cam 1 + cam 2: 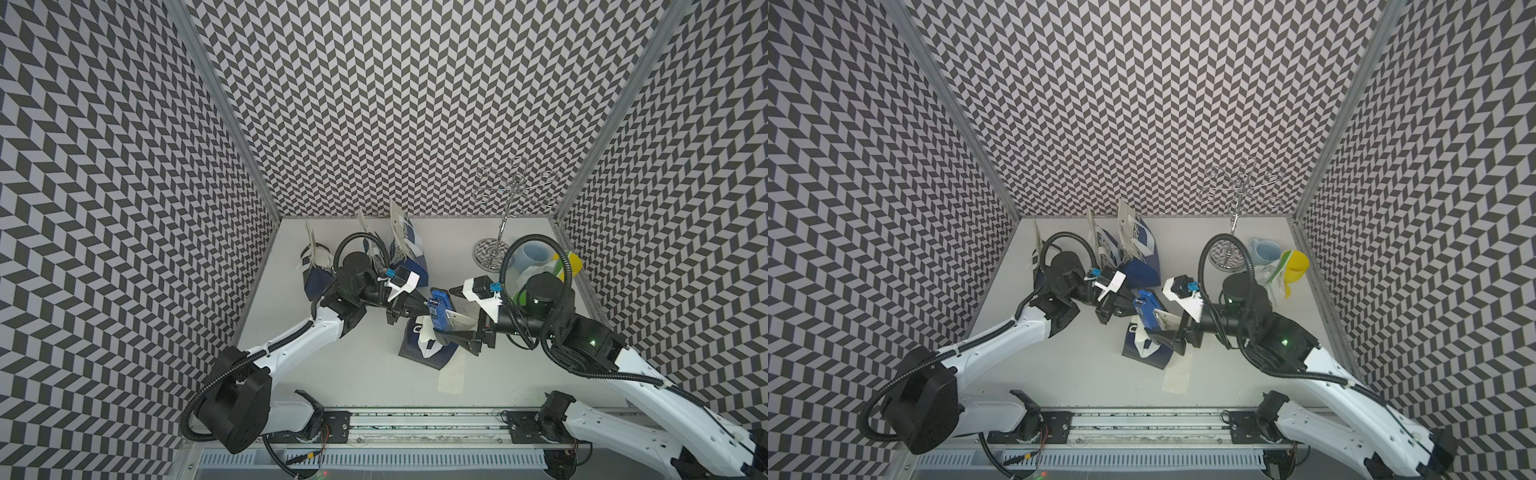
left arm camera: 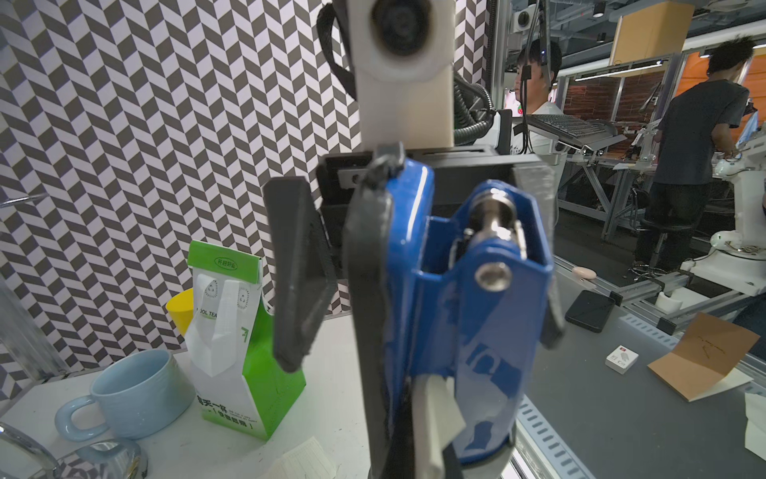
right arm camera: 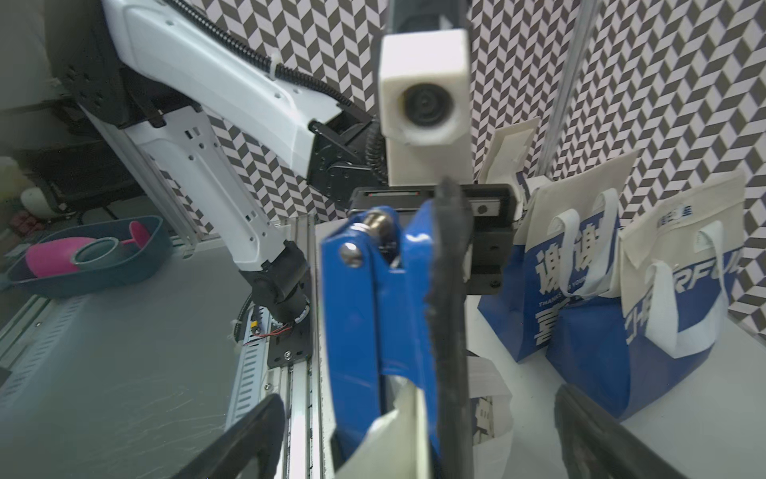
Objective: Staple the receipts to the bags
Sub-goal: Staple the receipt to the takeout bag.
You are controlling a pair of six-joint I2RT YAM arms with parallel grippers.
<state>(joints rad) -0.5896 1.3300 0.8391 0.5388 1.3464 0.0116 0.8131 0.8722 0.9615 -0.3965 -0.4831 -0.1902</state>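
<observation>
white table (image 1: 353,374), chevron walls (image 1: 395,104), maybe workshop (image 2: 621,124)

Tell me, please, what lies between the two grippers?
The blue stapler, held by the left gripper, with a receipt in its mouth, as both top views show.

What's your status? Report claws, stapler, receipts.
Left claw shut on stapler. Right claw open, straddling it. Blue bag upright beneath, one receipt loose by its corner. Other bags stand back, out of the way.

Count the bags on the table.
5: three blue bags standing back left, partly hidden by the left arm; one blue bag standing mid-table; the green bag back right.
</observation>
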